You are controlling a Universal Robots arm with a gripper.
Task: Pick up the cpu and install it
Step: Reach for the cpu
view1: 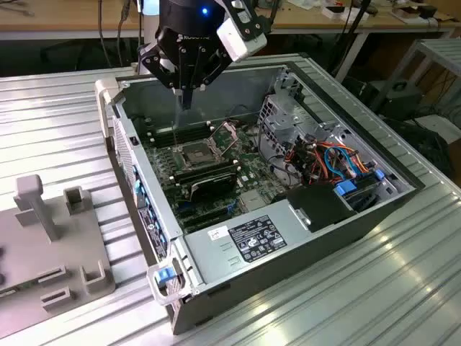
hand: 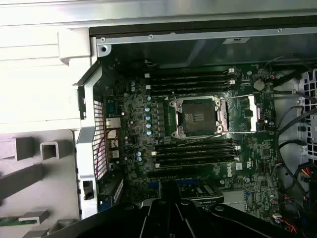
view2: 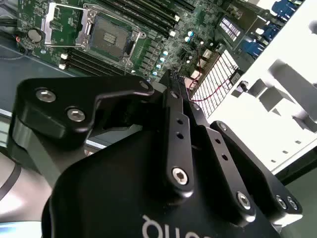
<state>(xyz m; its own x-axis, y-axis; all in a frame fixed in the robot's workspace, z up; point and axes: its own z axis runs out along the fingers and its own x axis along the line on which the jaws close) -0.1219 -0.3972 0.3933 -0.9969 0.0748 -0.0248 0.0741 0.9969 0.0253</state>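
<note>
Hovering: my claw [view1: 186, 99] hangs point-down above the open case [view1: 137, 169], toward its far wall in the exterior view and well clear of the board [hand: 148, 163].
Grip: fingers [view2: 174, 114] pressed together, with nothing between them that I can make out.
Task thing: I cannot tell where the cpu lies; the contact field looks bare, so I judge it not yet seated.
Seat: the socket [hand: 197, 116] sits mid-board between two banks of RAM slots [hand: 190, 82]. Its plate [hand: 242, 114] is swung back, which leaves the opening free for a chip to go in flat.
Housing: the case lies on its side on the table [view1: 374, 303] with the lid off, so the board faces up at me.
Aside: a grey fixture [view1: 50, 238] with slots sits beside the case, by the table's edge at the exterior view's left, apart from my claw.
Stage: early, by my judgement; the seat is ready and I hold no chip.
</note>
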